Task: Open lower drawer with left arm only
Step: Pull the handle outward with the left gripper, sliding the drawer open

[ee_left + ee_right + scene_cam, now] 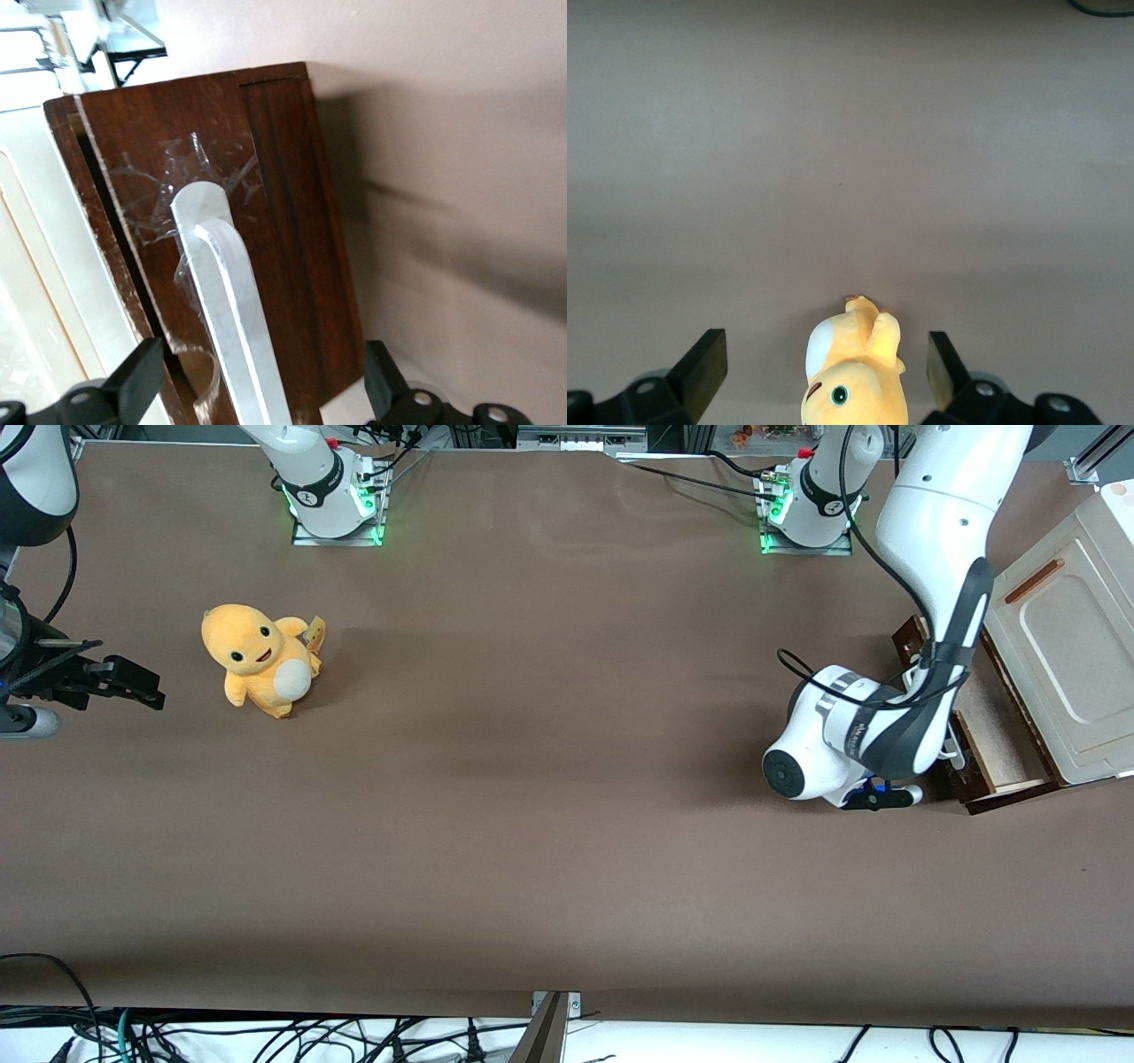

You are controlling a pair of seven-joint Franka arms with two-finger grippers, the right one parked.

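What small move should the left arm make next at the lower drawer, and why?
Probably move the end effector clear of the white bar handle. In the wrist view its open fingers straddle the handle without touching it. The lower drawer already shows part of its pale inside in the front view, so it can stay as it is while the arm moves away.

Dark brown wood front of the lower drawer [283, 230] with a white bar handle [232, 310], pale beige drawer inside, glossy white left arm [930, 540] with black forearm stripe, black gripper [266, 398], cream cabinet [1067, 646], yellow-orange plush toy [261, 660] with white belly, brown table [549, 779]
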